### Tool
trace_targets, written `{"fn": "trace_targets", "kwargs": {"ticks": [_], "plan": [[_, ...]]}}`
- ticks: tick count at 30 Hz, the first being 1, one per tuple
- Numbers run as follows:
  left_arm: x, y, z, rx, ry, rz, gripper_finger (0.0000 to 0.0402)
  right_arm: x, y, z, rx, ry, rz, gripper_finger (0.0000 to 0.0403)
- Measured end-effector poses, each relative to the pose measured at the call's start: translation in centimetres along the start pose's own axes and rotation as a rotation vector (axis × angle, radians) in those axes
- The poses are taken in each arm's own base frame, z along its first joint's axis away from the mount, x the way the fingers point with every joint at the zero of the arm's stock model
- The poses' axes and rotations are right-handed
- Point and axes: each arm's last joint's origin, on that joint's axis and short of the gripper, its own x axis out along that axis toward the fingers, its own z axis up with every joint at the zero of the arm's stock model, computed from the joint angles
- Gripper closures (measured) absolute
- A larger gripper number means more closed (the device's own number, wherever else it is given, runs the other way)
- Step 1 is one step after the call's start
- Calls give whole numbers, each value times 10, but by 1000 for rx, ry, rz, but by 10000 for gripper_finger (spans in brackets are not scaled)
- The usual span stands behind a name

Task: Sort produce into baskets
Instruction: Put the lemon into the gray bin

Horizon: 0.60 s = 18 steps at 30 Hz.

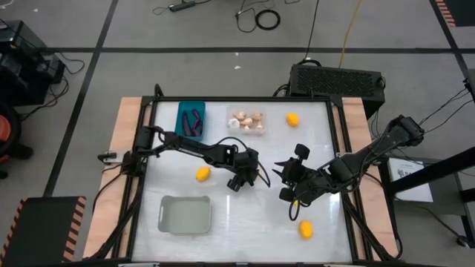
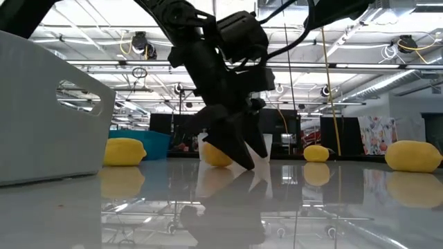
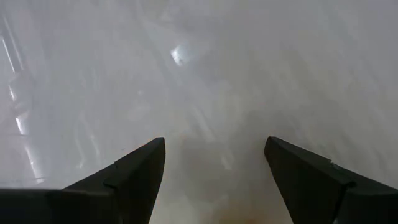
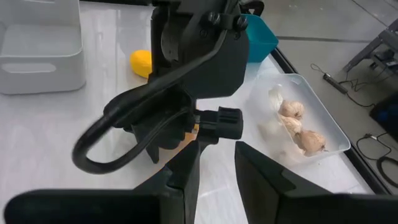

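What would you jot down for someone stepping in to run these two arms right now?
Left gripper: open, empty, low over the table's middle.
Right gripper: facing it, fingers apart, empty.
Done: eggplants in the teal bin; garlic bulbs in the clear bin.
Left: several lemons loose on the table, at and; the grey bin holds nothing.

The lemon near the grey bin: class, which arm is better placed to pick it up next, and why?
Left. Its gripper hangs open just beside that lemon, with the grey bin close by. The right gripper sits farther off, across the table's middle.
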Motion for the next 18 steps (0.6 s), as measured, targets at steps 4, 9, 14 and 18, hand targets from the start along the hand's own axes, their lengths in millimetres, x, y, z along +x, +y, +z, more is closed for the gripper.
{"fn": "trace_targets", "kwargs": {"ticks": [4, 9, 14, 18], "plan": [[0, 1, -1, -2, 1, 0, 112, 0, 0, 0, -1, 0, 0, 310], [0, -2, 2, -1, -1, -1, 112, 0, 0, 0, -1, 0, 0, 310], [-13, 0, 17, -75, 37, 26, 112, 0, 0, 0, -1, 0, 0, 310], [-30, 9, 28, -136, 78, 31, 112, 0, 0, 0, -1, 0, 0, 310]]}}
